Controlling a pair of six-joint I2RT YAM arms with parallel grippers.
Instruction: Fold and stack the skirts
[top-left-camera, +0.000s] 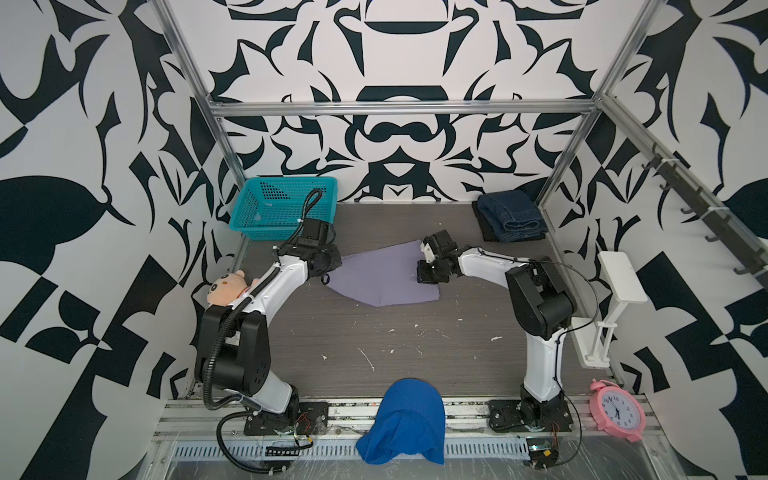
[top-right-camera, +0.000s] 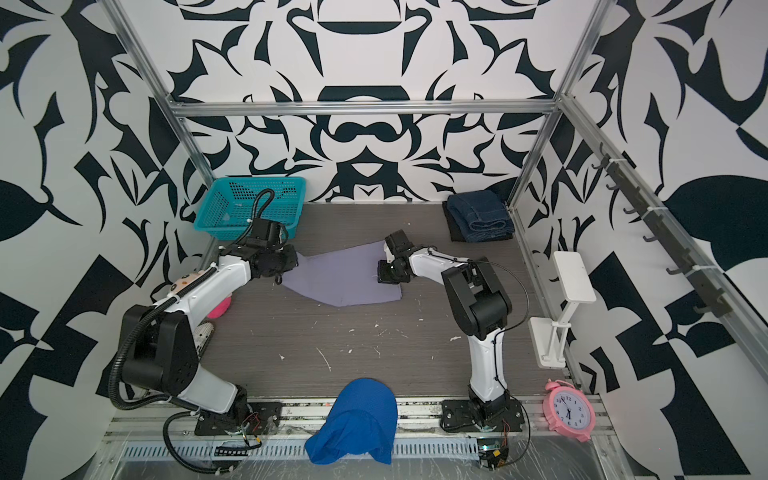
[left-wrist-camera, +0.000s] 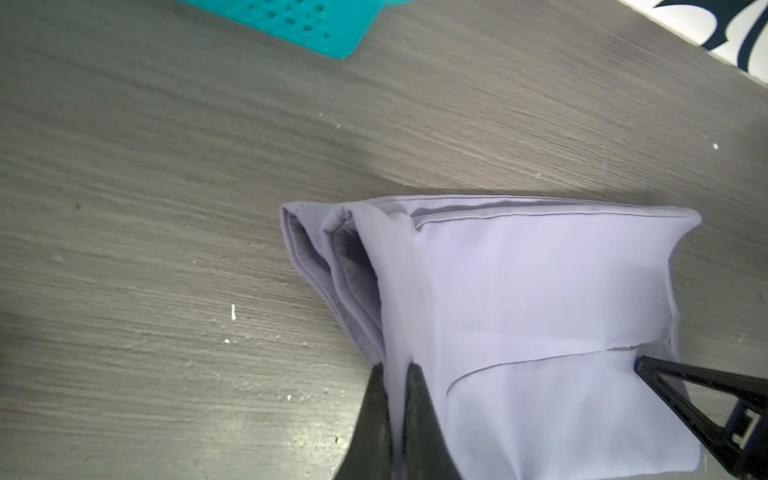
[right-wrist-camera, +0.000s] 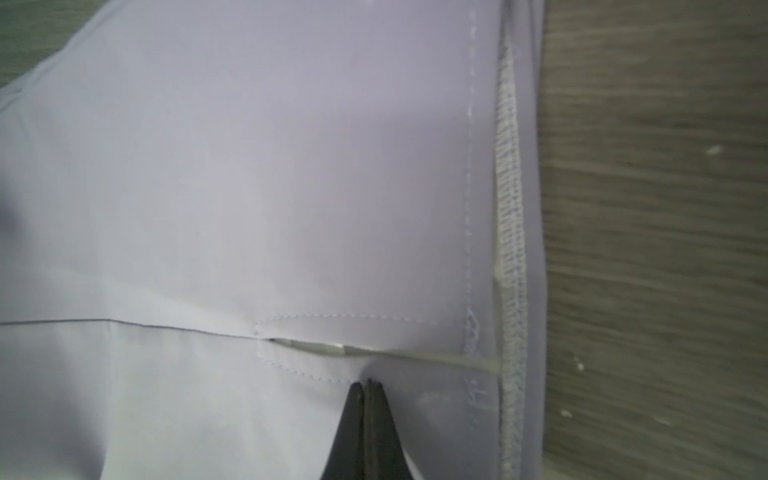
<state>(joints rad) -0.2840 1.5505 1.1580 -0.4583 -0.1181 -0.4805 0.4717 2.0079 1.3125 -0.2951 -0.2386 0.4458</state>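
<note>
The pale lavender-grey skirt (top-left-camera: 384, 274) (top-right-camera: 340, 278) lies partly folded in the middle of the table. My left gripper (top-left-camera: 327, 277) (left-wrist-camera: 395, 370) is at its left edge, shut on a raised fold of the lavender cloth. At the skirt's right side my right gripper (top-left-camera: 422, 276) (right-wrist-camera: 368, 384) is shut. Its tips rest on the cloth beside a stitched slit, with no cloth visible between them. The folded dark blue denim skirt (top-left-camera: 511, 214) lies on the black skirt (top-left-camera: 487, 232) at the back right corner.
A teal basket (top-left-camera: 282, 208) stands at the back left. A bright blue cap lies on the front rail. A plush toy (top-left-camera: 226, 286) sits by the left arm. A pink clock (top-left-camera: 617, 409) and a white stand (top-left-camera: 619, 282) are on the right.
</note>
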